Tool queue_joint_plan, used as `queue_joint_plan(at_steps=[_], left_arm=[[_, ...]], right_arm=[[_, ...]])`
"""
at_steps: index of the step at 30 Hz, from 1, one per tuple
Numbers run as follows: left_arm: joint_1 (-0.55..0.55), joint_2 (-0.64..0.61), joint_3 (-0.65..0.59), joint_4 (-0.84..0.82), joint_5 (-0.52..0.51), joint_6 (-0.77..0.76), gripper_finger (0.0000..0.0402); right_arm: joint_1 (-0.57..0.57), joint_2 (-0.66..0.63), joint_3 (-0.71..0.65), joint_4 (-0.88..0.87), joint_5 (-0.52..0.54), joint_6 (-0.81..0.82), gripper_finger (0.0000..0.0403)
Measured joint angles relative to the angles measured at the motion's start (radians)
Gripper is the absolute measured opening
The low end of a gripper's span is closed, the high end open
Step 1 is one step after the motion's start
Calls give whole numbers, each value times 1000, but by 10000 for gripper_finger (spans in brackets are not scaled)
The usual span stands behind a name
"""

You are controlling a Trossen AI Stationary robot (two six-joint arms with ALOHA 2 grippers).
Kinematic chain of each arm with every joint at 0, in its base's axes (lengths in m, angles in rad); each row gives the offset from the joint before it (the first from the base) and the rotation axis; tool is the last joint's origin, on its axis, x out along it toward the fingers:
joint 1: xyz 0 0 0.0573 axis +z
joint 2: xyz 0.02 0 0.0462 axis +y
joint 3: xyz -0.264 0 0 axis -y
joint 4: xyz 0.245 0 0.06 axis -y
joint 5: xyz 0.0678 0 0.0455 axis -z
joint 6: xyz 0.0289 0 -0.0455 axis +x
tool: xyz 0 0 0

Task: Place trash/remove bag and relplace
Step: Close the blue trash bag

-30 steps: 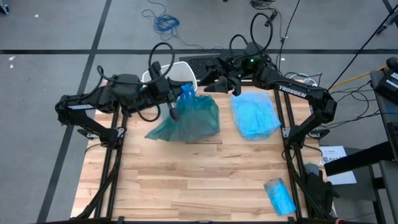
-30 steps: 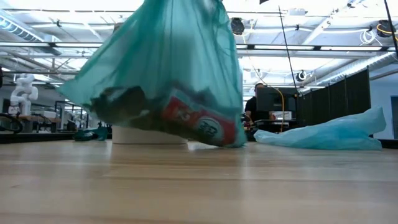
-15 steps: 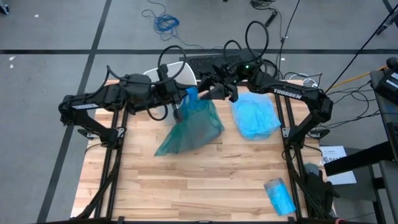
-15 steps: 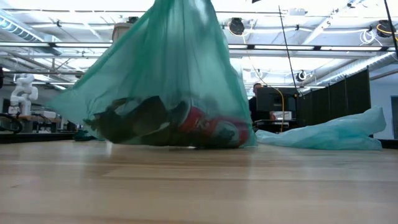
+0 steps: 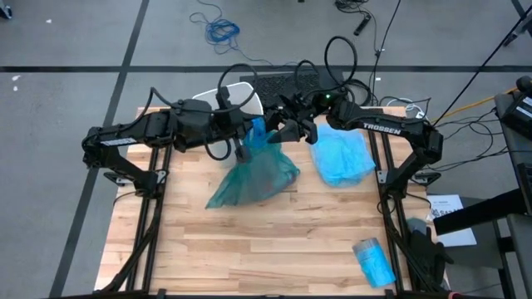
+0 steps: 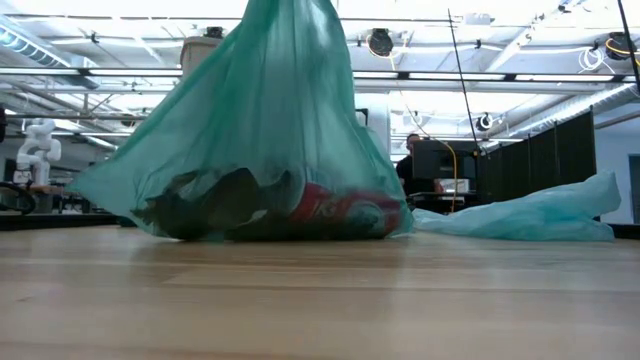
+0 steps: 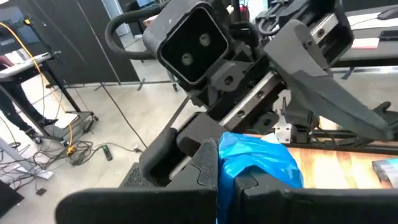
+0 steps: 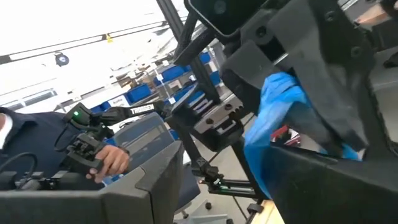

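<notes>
Resting on the surface (image 5: 249,241), the bag (image 5: 253,174) holds trash (image 6: 270,205); left gripper (image 5: 243,143) jaws clenched on its neck, right gripper (image 5: 278,133) jaws released just beside

Bright overhead ceiling light; glare washes low view top; wrist views blurred near lens.

A loose pale blue bag (image 5: 342,155) lay flat on the wooden counter (image 5: 249,241). A blue roll (image 5: 373,260) sat near the counter's corner, a blue cable (image 5: 221,31) coiled on the floor, and a white bin (image 5: 241,94) stood behind.
</notes>
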Motion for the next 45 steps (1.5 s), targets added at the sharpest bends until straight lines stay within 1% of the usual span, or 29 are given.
queue_joint_plan(at_steps=[5, 8, 12, 16, 22, 26, 29, 33, 40, 45], left_arm=[[10, 12, 0, 7, 0, 0, 0], [9, 13, 0, 28, 45, -1, 0], [5, 12, 0, 25, 53, -26, 0], [2, 12, 0, 47, 85, -25, 0], [-4, 11, 0, 39, 94, -26, 0], [-23, 13, 0, 29, 97, -27, 0], [-25, 13, -1, 28, 97, -27, 0], [-25, 16, 0, 2, 88, -27, 0], [-10, 42, 1, 8, 88, -17, 0], [-3, 44, 1, 13, 90, 5, 0]], right_arm=[[20, 18, 0, 21, -2, 34, 196], [20, 25, 0, 24, 4, 34, 196], [19, 27, -1, 55, 3, 57, 196], [4, 26, -1, 61, 7, 65, 196], [-5, 26, -1, 66, 20, 75, 196], [-31, 26, -1, 11, 38, 56, 196], [-39, 26, -1, 16, 38, 52, 196], [-31, 25, -1, 51, 38, 76, 196], [-3, 25, -1, 46, 32, 92, 195], [2, 26, -1, 67, 8, 116, 180]])
